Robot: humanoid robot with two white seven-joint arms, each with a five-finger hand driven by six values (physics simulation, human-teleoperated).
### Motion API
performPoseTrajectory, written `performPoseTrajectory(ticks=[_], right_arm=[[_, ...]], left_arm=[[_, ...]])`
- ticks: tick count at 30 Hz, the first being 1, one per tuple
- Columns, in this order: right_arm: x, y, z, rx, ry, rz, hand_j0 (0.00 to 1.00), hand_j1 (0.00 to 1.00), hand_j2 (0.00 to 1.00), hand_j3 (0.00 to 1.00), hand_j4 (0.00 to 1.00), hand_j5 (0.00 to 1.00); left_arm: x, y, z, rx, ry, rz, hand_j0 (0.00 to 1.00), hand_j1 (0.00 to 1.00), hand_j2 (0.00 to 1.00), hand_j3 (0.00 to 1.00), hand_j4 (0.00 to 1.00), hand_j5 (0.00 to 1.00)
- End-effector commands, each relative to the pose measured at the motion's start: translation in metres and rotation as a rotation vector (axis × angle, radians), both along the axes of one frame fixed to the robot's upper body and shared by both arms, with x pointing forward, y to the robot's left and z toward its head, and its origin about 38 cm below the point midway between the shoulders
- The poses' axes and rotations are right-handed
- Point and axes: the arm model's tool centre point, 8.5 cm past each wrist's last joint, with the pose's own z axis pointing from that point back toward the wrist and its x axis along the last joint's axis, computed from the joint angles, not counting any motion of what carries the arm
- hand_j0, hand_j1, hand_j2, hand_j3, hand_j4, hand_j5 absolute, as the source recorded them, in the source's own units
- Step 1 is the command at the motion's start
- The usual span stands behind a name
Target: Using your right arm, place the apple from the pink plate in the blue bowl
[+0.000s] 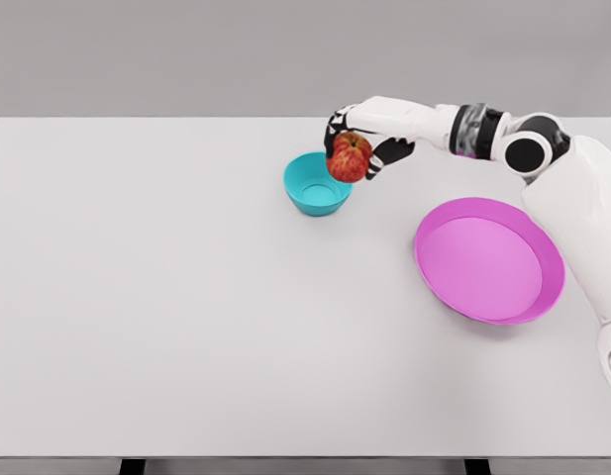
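One apple [350, 157] gripped in right robot hand [356, 144], over right rim of blue bowl [315, 185].

Right arm [424, 121]: glossy white shells, smooth and rounded. Dark grey metallic band at forearm, a trace of purple on its underside. Black circular joint cap set in white housing at elbow. Broad white upper-arm cover. Right hand [359, 143]: white back, black fingers [392, 151] with white segment markings.
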Motion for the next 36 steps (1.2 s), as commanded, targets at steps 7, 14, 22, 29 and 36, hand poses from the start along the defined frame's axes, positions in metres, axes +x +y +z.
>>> performPoseTrajectory(ticks=[7, 14, 22, 29, 36], right_arm=[[0.007, 0.019, -0.011, -0.016, 0.031, -0.002, 0.46, 0.46, 0.46, 0.46, 0.46, 0.46], [0.012, 0.031, -0.015, -0.034, 0.044, -0.002, 0.46, 0.46, 0.46, 0.46, 0.46, 0.46], [0.017, 0.042, -0.019, -0.066, 0.062, 0.000, 0.46, 0.46, 0.46, 0.46, 0.46, 0.46], [0.016, 0.044, -0.021, -0.070, 0.064, 0.004, 1.00, 1.00, 1.00, 1.00, 1.00, 1.00], [0.020, 0.040, 0.000, -0.067, 0.018, 0.007, 1.00, 1.00, 1.00, 1.00, 1.00, 1.00]], left_arm=[[0.000, 0.000, 0.000, 0.000, 0.000, 0.000, 1.00, 1.00, 1.00, 1.00, 1.00, 1.00], [0.000, 0.000, 0.000, 0.000, 0.000, 0.000, 1.00, 1.00, 1.00, 1.00, 1.00, 1.00], [0.000, 0.000, 0.000, 0.000, 0.000, 0.000, 1.00, 1.00, 1.00, 1.00, 1.00, 1.00], [0.000, 0.000, 0.000, 0.000, 0.000, 0.000, 1.00, 1.00, 1.00, 1.00, 1.00, 1.00], [0.000, 0.000, 0.000, 0.000, 0.000, 0.000, 1.00, 1.00, 1.00, 1.00, 1.00, 1.00]])
